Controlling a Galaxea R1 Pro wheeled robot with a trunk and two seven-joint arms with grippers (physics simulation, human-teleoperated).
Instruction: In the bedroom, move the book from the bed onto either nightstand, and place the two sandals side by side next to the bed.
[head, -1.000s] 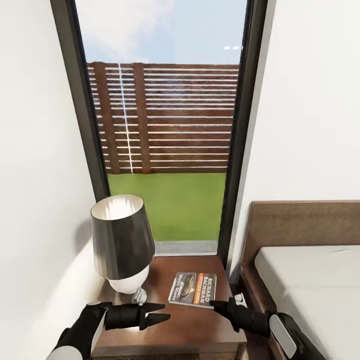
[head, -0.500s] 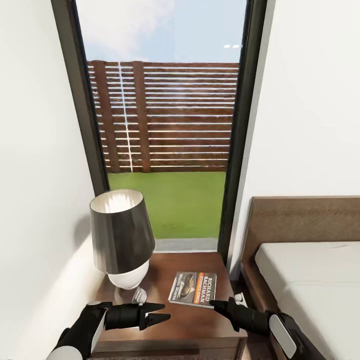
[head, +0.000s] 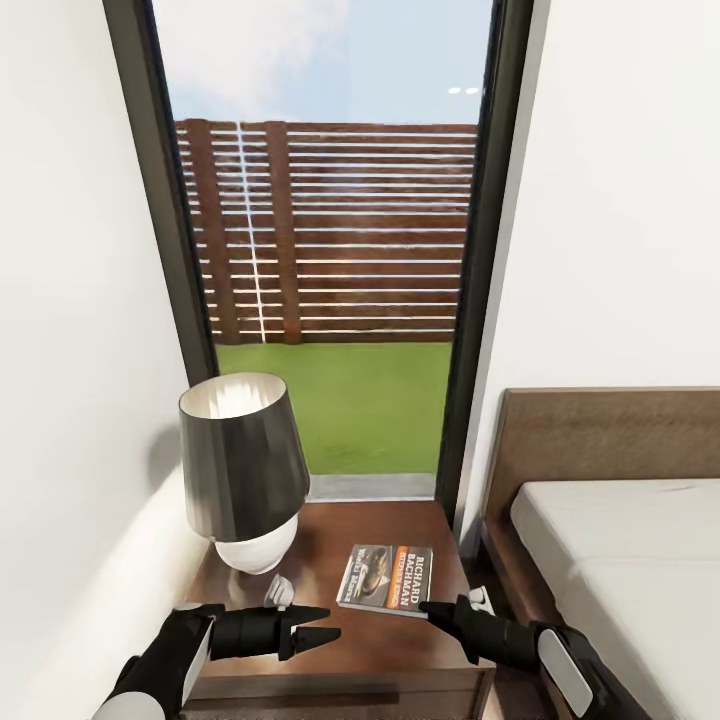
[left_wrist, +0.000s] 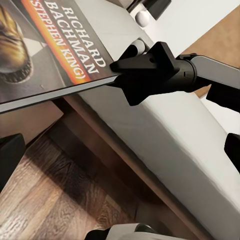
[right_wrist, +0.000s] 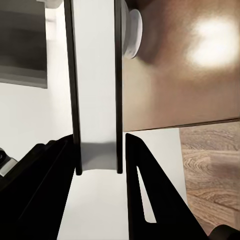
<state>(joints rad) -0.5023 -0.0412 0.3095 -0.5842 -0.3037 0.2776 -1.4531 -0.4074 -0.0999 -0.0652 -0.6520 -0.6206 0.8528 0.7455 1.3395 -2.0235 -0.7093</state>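
The book (head: 388, 578) has a dark cover with an orange band. It hangs flat just over the dark brown nightstand (head: 330, 540), on the side nearest the bed. My right gripper (head: 428, 607) is shut on its near corner. In the right wrist view the book (right_wrist: 97, 90) stands edge-on between the two black fingers (right_wrist: 142, 165). My left gripper (head: 330, 622) is open over the nightstand's front left, empty, pointing at the book (left_wrist: 50, 50). The bed (head: 620, 560) lies to the right with its brown headboard. The sandals are out of view.
A lamp (head: 240, 460) with a dark shade and white base stands at the nightstand's back left, a small white part of my left gripper in front of it. A white wall closes the left side. A tall dark-framed window (head: 330, 250) rises behind the nightstand.
The camera has shifted: lamp and nightstand sit a little higher in the picture. Both grippers and the held book keep their places in the view.
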